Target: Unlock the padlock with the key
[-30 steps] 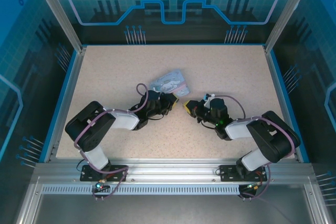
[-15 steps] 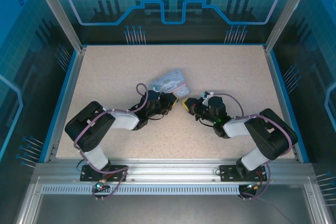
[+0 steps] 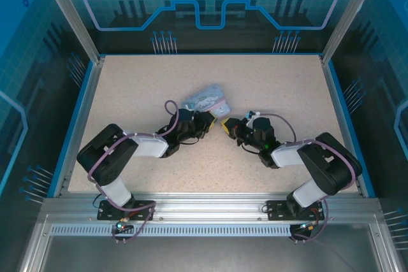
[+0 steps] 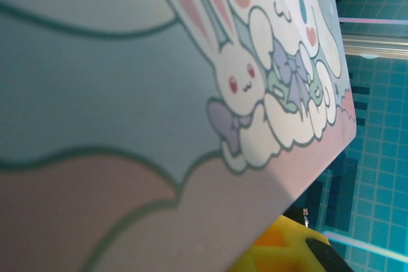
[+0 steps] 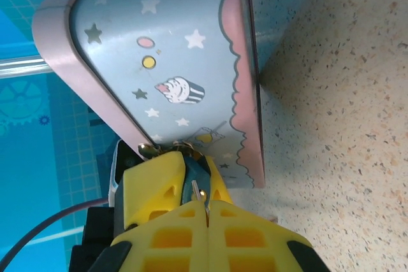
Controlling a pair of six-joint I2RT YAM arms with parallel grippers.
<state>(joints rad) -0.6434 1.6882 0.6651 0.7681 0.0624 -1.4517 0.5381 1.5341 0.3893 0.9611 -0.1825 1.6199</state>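
**Key at the lock: line up before pushing**

On the table (image 3: 268,87), the tin (image 3: 204,99) sits just beyond both arms. The left gripper (image 3: 210,121) is against its near corner; its jaws stand slightly open. The right gripper (image 5: 207,211) is clamped tight on the key (image 5: 194,189), which points at the padlock (image 5: 180,149), half hidden at that corner. Best to square the blade with the keyhole, then ease in without levering.

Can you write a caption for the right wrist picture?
Right fingers pinch a tiny key beside the starry tin.
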